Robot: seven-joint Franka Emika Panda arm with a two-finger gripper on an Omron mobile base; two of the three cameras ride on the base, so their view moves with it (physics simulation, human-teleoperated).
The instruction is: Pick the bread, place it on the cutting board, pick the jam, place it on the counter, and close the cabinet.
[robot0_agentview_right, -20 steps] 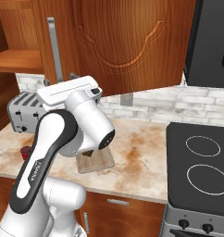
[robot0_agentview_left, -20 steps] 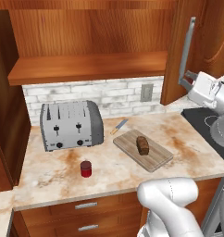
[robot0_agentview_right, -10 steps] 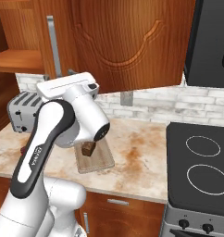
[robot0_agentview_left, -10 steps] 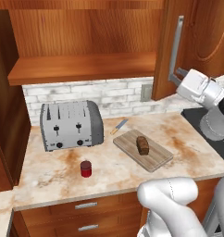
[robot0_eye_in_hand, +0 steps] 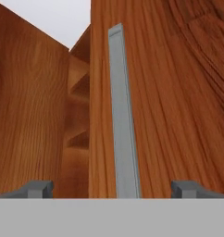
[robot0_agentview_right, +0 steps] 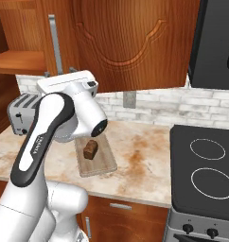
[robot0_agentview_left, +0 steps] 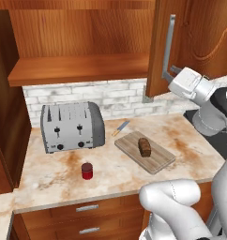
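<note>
Swung further shut since before, the cabinet [robot0_agentview_left: 195, 42] door's handle [robot0_eye_in_hand: 123, 120] sits between my wide-open, empty claw [robot0_eye_in_hand: 113, 189]; bread [robot0_agentview_left: 144, 146] rests on the cutting board [robot0_agentview_left: 155, 159].

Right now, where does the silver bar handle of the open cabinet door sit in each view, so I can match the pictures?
Left base view: the handle runs vertically at upper right, on the door's edge, above the white hand.
Right base view: the handle stands at upper left, above the arm.
Hand view: the handle rises up the centre, between the open pincer tips.
Shared landmark: the cabinet door that carries it.
</note>
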